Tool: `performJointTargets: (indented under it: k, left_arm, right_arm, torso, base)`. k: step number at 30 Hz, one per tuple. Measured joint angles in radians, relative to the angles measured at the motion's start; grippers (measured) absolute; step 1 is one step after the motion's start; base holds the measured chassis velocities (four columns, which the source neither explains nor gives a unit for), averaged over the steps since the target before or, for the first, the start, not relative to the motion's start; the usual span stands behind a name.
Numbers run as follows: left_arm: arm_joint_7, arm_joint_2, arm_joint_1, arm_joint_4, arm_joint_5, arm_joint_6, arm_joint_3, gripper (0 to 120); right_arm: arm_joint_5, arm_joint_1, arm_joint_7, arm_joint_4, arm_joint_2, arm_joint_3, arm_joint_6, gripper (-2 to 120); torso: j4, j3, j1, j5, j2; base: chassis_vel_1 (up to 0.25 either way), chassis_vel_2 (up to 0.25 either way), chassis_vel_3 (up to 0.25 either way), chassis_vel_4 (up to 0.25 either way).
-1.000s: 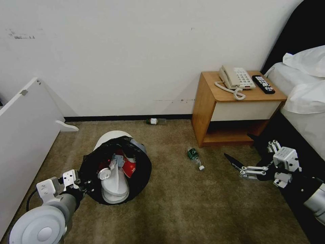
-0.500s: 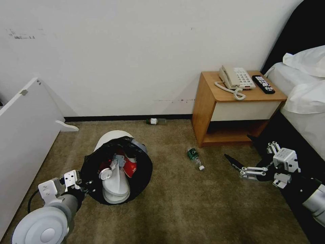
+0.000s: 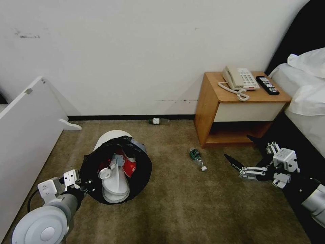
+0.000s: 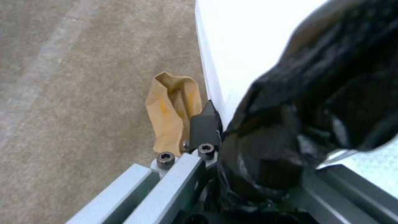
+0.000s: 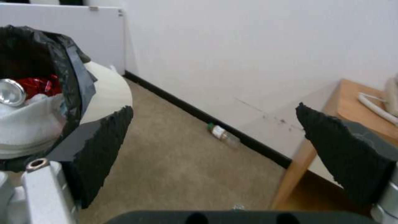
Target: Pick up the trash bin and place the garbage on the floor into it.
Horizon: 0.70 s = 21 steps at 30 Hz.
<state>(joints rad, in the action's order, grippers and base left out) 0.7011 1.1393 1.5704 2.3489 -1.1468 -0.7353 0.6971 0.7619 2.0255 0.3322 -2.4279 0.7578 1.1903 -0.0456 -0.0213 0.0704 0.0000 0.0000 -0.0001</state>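
Two grippers show over the carpet [image 3: 176,210]. At the left, the left gripper [image 3: 88,184] pinches the black-bagged rim of the bin [image 3: 116,169], its fingers pressed on the bag; the bin tilts toward the robot, holding white slippers [image 3: 115,184], a red packet [image 3: 129,166] and a can [image 3: 105,174]. In the left wrist view a brown paper bag [image 4: 172,119] lies on the carpet just beside the bin's wall. One bottle [image 3: 158,121] lies at the carpet's far edge against the wall, another [image 3: 197,158] near the nightstand [image 3: 237,108]. At the right, the right gripper [image 3: 242,154] hangs near the bed, fingers spread wide, empty.
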Motion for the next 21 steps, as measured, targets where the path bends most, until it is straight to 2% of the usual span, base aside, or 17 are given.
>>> performJointTargets:
  k: [7,9,11,21]
  left_arm:
    - [-0.006,-0.008,0.001,-0.002,0.017,0.0,0.001,0]
    - [-0.008,-0.01,0.002,-0.002,0.02,0.0,0.001,0]
    - [-0.016,-0.011,0.002,-0.002,0.026,0.0,-0.002,0]
    - [-0.02,-0.012,0.007,0.0,0.017,0.0,-0.013,0]
  right_arm:
    - [-0.008,-0.002,0.004,-0.004,0.017,-0.007,0.001,100]
    - [-0.01,-0.002,0.005,-0.006,0.021,-0.007,0.001,100]
    - [-0.015,0.004,0.007,-0.011,0.025,-0.006,0.001,100]
    - [-0.018,0.02,0.019,-0.027,0.03,0.011,0.0,100]
  torso:
    - [0.0009,0.0,0.0,-0.0001,0.0]
    - [0.0008,0.0,0.0,-0.0001,0.0]
    - [-0.0006,0.0,0.0,0.0,0.0]
    - [0.0001,0.0,0.0,0.0,0.0]
  base:
    - [0.073,0.072,0.081,0.065]
    - [0.022,0.061,0.007,0.01]
    - [0.0,0.0,0.0,0.0]
    - [0.0,0.0,0.0,0.0]
